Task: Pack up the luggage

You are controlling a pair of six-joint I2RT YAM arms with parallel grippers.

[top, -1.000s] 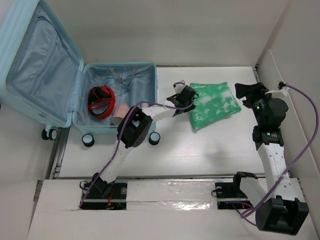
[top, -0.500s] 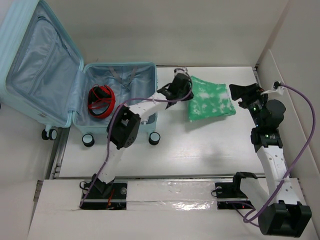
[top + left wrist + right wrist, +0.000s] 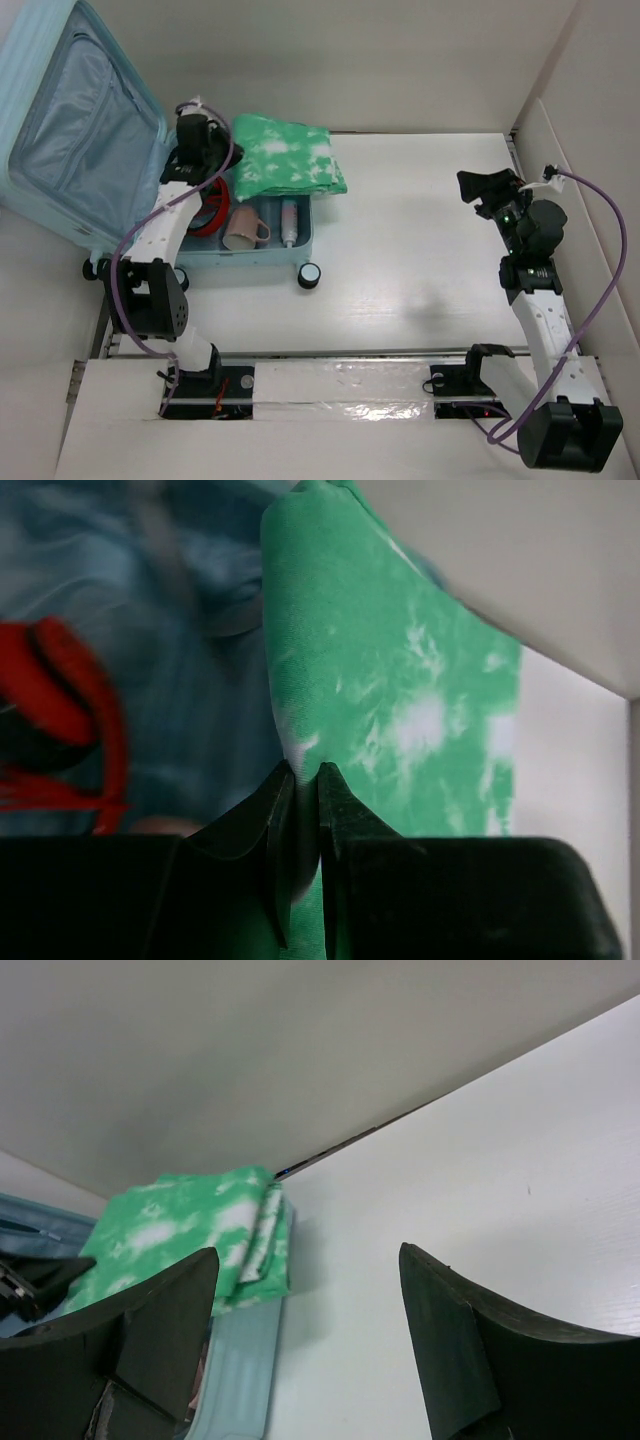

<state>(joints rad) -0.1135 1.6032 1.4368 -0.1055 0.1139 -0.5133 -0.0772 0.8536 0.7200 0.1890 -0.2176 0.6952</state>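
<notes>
The luggage [image 3: 70,140], a pale aqua hard-shell suitcase, lies open at the far left with its lid leaning back. A folded green-and-white cloth [image 3: 287,156] hangs over the back of its lower half. My left gripper [image 3: 225,158] is shut on the cloth's left edge. In the left wrist view the fingertips [image 3: 300,776] pinch a fold of the cloth [image 3: 400,680] above the blue lining. My right gripper [image 3: 482,190] stands open and holds nothing over the table's right side. In the right wrist view, that gripper [image 3: 310,1260] faces the cloth [image 3: 180,1230] and the luggage wall [image 3: 235,1370].
Inside the lower half lie a red-and-black band [image 3: 207,214], a pink mug [image 3: 243,228] and a small bottle [image 3: 289,218]. A caster wheel [image 3: 310,275] sticks out at the front. Walls close the table's back and right side.
My left arm has swung left, carrying the cloth from the middle of the table to above the suitcase. The right gripper has barely moved.
</notes>
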